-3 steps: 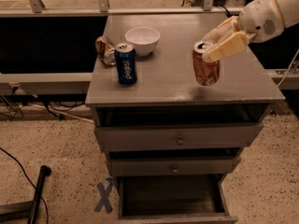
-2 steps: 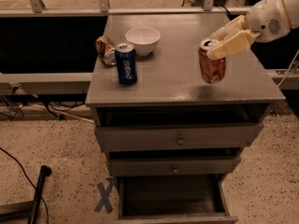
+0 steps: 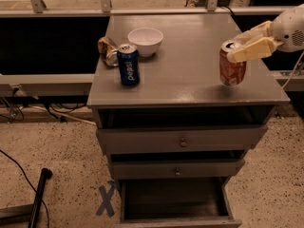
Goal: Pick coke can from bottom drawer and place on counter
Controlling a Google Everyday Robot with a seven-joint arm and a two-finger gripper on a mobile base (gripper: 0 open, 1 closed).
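The hand (image 3: 233, 47) reaches in from the right, its 2 cream fingers (image 3: 251, 51) closed on the top of the upright coke can (image 3: 232, 72) at the right side of the worktop (image 3: 190, 77). Well apart on the left are a blue can (image 3: 128, 64), a white bowl (image 3: 145, 41) and a crushed can (image 3: 107, 51). Of 3 drawers, the bottom drawer (image 3: 178, 201) is pulled open.

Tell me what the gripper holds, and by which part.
The gripper holds the coke can by its upper side, just below the rim, at the right of the counter.

Cream end effector (image 3: 235, 49) at right joins white wrist (image 3: 290, 26).
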